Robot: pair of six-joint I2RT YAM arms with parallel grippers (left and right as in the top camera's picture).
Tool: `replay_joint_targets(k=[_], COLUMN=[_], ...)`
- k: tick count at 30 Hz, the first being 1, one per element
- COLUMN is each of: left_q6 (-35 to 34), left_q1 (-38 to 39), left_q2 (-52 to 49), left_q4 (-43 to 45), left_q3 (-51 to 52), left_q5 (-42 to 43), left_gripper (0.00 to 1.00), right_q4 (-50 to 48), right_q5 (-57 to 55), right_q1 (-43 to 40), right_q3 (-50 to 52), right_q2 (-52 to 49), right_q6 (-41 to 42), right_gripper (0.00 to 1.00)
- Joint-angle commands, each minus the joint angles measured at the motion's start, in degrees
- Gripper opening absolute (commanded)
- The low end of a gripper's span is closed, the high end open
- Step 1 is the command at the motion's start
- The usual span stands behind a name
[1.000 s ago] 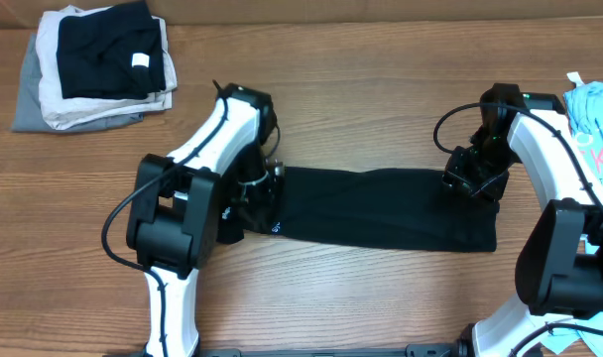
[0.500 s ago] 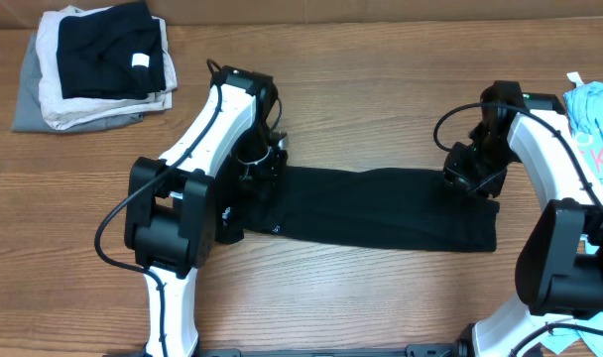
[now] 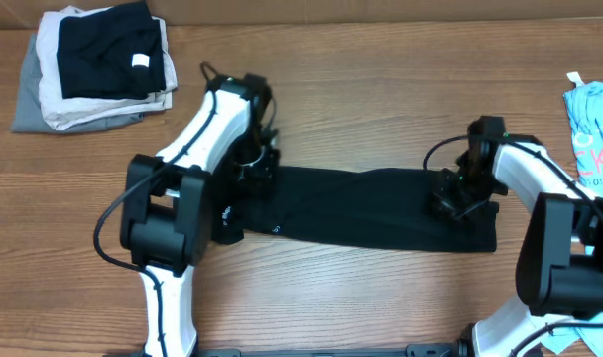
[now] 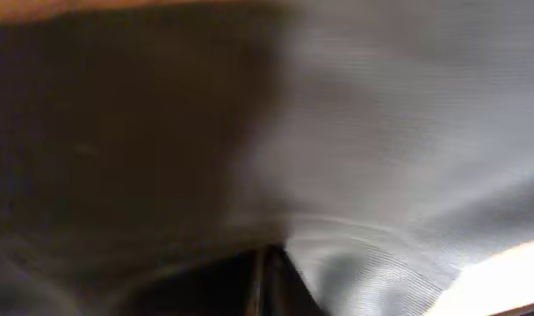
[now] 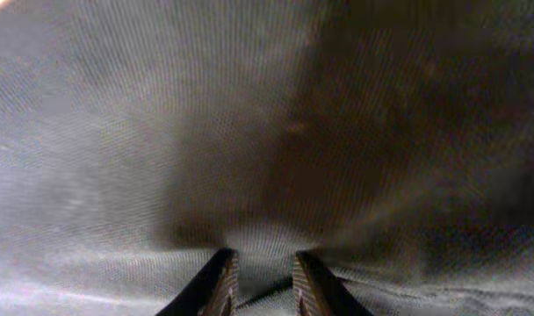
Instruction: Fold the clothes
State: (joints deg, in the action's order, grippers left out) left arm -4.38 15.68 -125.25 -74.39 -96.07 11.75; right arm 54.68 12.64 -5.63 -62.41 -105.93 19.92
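Black ends first: now clamps left gripper (image 3: 257, 169) shut on clothes (image 3: 361, 208) at 9 o'clock, narrows right gripper (image 3: 450, 203) onto them at 3, readies lift.

Counter (image 3: 381, 109): brown wood grain.
Middle: black clothes (image 3: 361, 210), a long flat band lying left to right.
Far-left corner: folded stack (image 3: 54, 104), its grey layer lowest, on the wood.
Right edge: light blue printed shirt (image 3: 594, 124), partly out of view.

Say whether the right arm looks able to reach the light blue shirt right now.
Likely yes: the light blue shirt lies just beside that arm, nothing between. But the right tool is down on the black garment and would have to let go first.
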Motion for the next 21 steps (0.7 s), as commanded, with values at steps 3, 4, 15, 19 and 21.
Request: replay_joint_targets(k=[3, 4, 15, 19, 21], left_q6=[-1.0, -1.0, -7.2, -10.3, -10.5], left_q1=[-8.0, -9.0, -18.1, -20.9, -22.7], left_q2=[0.9, 0.9, 0.9, 0.9, 0.9], left_q4=[3.9, 5.0, 10.6, 9.4, 8.4], left_q3=[9.4, 10.9, 13.5, 11.4, 9.7], left_q5=[1.0, 1.2, -4.8, -8.4, -8.3], left_gripper=[0.04, 0.04, 0.04, 0.04, 0.04], right_q4=[-2.5, -2.6, -3.4, -2.9, -1.4], right_q5=[-4.9, -5.5, -5.6, -5.8, -6.1], right_q1=[0.0, 0.0, 0.0, 0.0, 0.0], right_q3=[3.7, 3.7, -0.1, -3.1, -5.2], right_q2=[0.9, 0.9, 0.9, 0.9, 0.9], right_q6=[5.1, 5.7, 5.2, 5.1, 5.1], right_gripper=[0.25, 0.25, 0.26, 0.26, 0.26])
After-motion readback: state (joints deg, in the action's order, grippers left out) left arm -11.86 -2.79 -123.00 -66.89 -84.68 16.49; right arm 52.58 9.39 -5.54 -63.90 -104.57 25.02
